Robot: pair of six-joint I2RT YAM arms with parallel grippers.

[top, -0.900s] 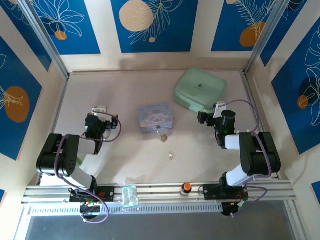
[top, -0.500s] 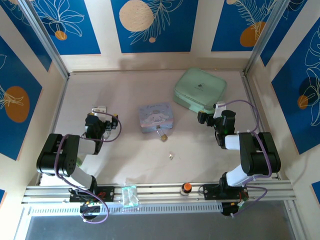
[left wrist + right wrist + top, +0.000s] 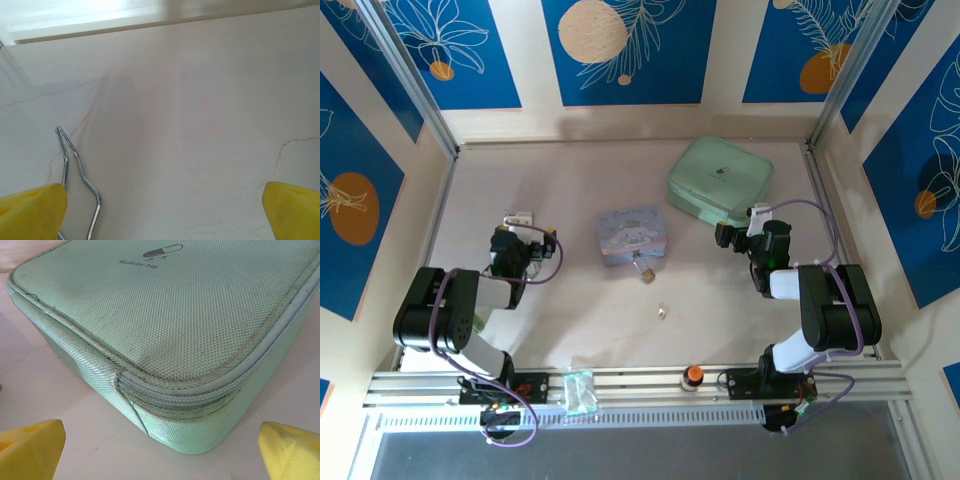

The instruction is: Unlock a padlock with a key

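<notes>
The padlock (image 3: 643,270) lies on the worktop (image 3: 570,190) just beside the near edge of the blue cartoon box (image 3: 633,235). The key (image 3: 661,312) lies apart from it, nearer the arms, loose on bare surface. Neither is held, so the step in hand looks like the first reach. The right end effector (image 3: 740,225), jaws spread wide and empty, faces the green medicine bag (image 3: 165,330). The left end effector (image 3: 517,228), likewise released and holding nothing, hangs over bare worktop beside the silver tongs (image 3: 75,170). To do it well, 1 arm should come down low on the flat key and pinch its head so the blade stays free, while the other steadies the padlock body with the keyhole exposed. Against the 2 earlier top views nothing differs: arms, padlock and key sit where they were.
</notes>
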